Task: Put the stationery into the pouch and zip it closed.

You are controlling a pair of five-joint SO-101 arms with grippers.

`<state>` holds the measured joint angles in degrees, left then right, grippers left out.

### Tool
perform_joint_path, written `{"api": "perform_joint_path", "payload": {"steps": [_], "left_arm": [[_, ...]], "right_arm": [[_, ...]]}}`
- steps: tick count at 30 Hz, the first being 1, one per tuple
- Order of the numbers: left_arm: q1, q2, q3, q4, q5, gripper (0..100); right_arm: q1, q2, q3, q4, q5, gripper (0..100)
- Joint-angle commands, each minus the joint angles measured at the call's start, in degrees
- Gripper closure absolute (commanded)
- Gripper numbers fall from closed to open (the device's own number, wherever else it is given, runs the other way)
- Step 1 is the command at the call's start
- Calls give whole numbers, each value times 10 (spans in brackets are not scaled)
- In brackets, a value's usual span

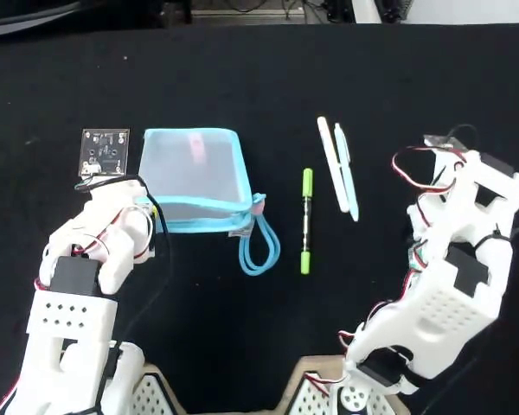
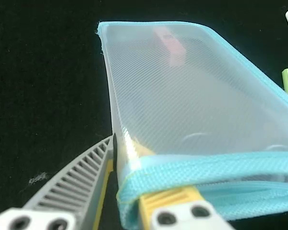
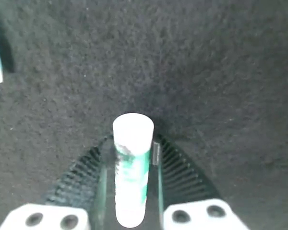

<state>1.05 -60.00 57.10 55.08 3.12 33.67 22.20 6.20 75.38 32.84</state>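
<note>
Black desk [image 1: 242, 78]. Left fingers [image 2: 72, 191] pinch pouch [image 2: 192, 96] edge; right fingers [image 3: 180, 177] hold tube [image 3: 132, 167] lengthwise, pouch well apart beyond pens [image 1: 337, 164].

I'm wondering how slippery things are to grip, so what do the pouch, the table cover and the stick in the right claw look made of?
The pouch looks like translucent, fine-gridded plastic sheet, slightly glossy, edged in light blue woven tape. The table cover seems black felt-like cloth, matte and fuzzy. The stick is probably smooth hard plastic, white with green markings.
</note>
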Motion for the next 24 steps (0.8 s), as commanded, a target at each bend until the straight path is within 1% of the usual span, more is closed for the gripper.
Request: {"api": "perform_joint_path", "payload": {"steps": [1,6,10,13,15,20,22,24], "left_arm": [[-3,2,-5,-6,5,970],[-3,2,-5,-6,5,970],[-3,2,-5,-5,5,970],[-3,2,-5,-5,5,970],[-3,2,-5,-4,5,970],[-3,2,-4,-4,5,970],[-3,2,-4,-5,5,970],[-3,2,-4,-6,5,970]], "right_arm": [[-11,-95,-4,20,4,988],[-12,-232,72,34,6,988],[-33,-362,173,-1,6,988],[-64,-458,240,-30,2,988],[-94,-522,275,-37,-1,988],[-190,-699,330,-37,-69,988],[-237,-775,340,-36,-96,987],[-301,-850,347,-40,-135,987]]}}
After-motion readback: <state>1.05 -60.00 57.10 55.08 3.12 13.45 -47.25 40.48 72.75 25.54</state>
